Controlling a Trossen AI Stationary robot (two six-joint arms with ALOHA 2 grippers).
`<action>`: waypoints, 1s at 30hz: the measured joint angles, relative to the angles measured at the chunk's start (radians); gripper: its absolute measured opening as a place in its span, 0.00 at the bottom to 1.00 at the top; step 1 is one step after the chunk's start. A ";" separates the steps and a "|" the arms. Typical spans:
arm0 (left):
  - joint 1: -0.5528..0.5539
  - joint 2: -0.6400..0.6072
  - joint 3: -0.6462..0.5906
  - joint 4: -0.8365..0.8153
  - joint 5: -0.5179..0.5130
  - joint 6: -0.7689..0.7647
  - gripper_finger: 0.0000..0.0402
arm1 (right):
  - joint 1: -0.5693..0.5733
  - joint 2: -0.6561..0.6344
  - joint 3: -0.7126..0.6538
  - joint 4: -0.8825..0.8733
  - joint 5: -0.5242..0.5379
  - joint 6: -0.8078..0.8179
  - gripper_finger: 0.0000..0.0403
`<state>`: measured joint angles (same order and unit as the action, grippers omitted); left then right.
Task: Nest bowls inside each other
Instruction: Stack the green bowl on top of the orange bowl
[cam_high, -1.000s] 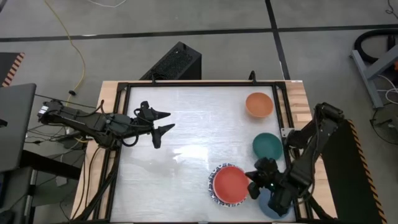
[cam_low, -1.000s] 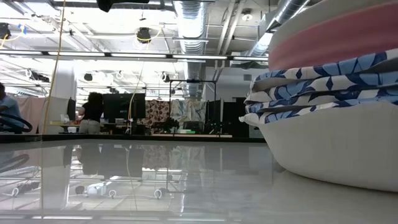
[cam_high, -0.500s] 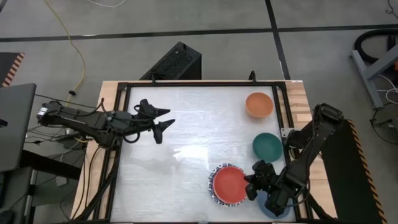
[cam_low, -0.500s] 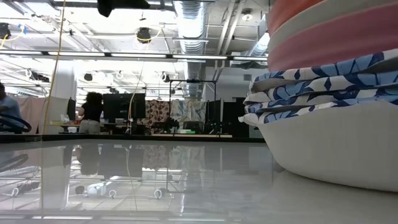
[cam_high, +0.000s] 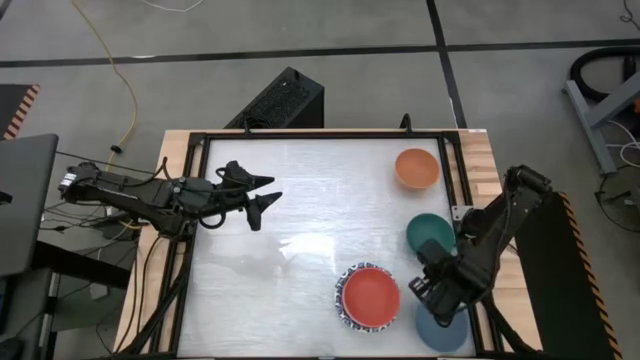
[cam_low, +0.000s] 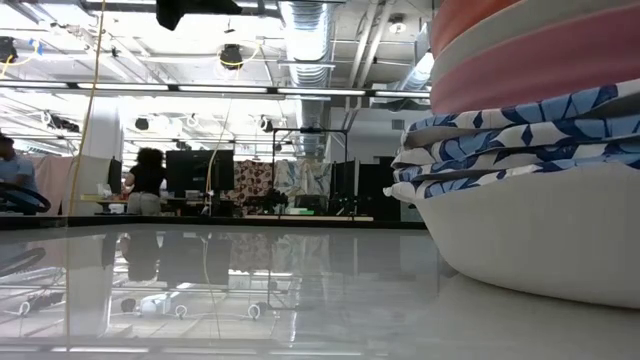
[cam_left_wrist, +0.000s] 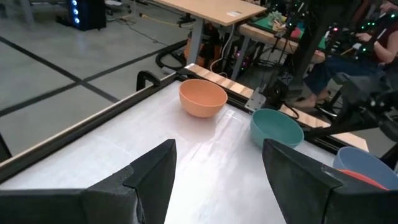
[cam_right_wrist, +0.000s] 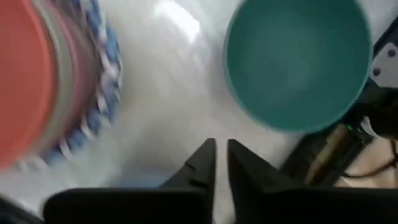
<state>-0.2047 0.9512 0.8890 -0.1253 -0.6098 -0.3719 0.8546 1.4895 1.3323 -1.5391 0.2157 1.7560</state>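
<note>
A stack of nested bowls (cam_high: 371, 297) stands near the front right, with a red bowl (cam_high: 372, 294) on top and blue-patterned rims below (cam_low: 520, 130). A teal bowl (cam_high: 429, 234), an orange bowl (cam_high: 416, 168) and a blue bowl (cam_high: 445, 333) stand singly on the table. My right gripper (cam_high: 423, 288) points down between the stack and the teal bowl (cam_right_wrist: 295, 62). Its fingers (cam_right_wrist: 205, 158) are a narrow gap apart with nothing between them. My left gripper (cam_high: 268, 192) hangs open over the table's left part, holding nothing.
A black frame (cam_high: 300, 134) runs round the white tabletop. Bare tabletop (cam_high: 310, 215) lies between the two arms. In the low view the stack (cam_low: 530, 150) fills the right side, and people stand in the room far behind the table.
The red bowl has settled onto the top of the stack and stays there. My right gripper has come off the red bowl's right rim, gone a little toward the table's right edge and tipped until it points down.
</note>
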 joint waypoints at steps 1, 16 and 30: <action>0.000 0.000 0.000 -0.001 0.000 -0.004 0.57 | -0.015 0.000 0.000 0.005 -0.032 -0.044 0.20; 0.000 0.000 0.000 -0.062 0.037 -0.053 0.57 | -0.230 0.002 -0.153 0.071 -0.066 -0.400 0.57; 0.000 0.000 0.000 -0.082 0.056 -0.053 0.57 | -0.323 -0.119 -0.433 0.368 -0.088 -0.447 0.55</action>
<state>-0.2047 0.9508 0.8890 -0.2070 -0.5537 -0.4244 0.5316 1.3701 0.8993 -1.1706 0.1280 1.3087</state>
